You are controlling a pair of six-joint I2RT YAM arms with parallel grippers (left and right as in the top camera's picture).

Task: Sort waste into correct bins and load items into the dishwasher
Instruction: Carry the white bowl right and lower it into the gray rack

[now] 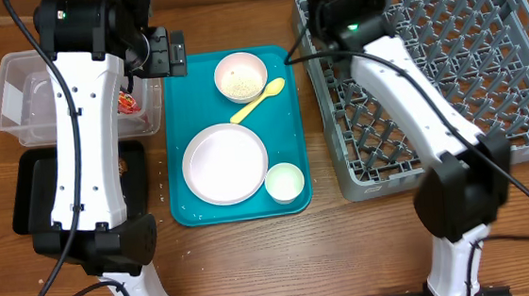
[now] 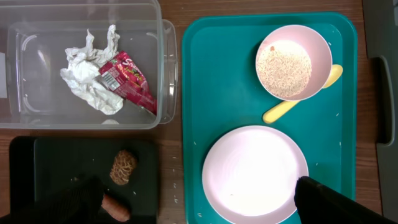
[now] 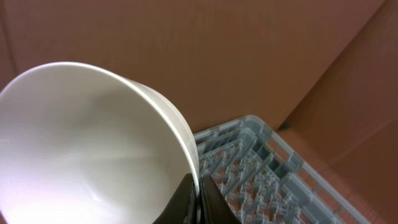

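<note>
Above a corner of the grey dish rack [image 3: 273, 149], we hold a white bowl [image 3: 81, 143] with our right fingers [image 3: 193, 202] clamped on its rim, left fingers [image 2: 329, 202] spread apart over the teal tray [image 2: 217, 74]; so thin a pinch could let the bowl twist and drop onto the pegs [image 1: 455, 38].

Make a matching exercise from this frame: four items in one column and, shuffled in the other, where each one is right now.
Things
1. crumpled paper
2. brown lump
3. rice bowl
4. empty bowl

Places
A. on the teal tray
B. pinched at its rim by the right gripper, at the dish rack
C. in the clear tub
D. in the black tray

Pairs: 1-C, 2-D, 3-A, 4-B
</note>
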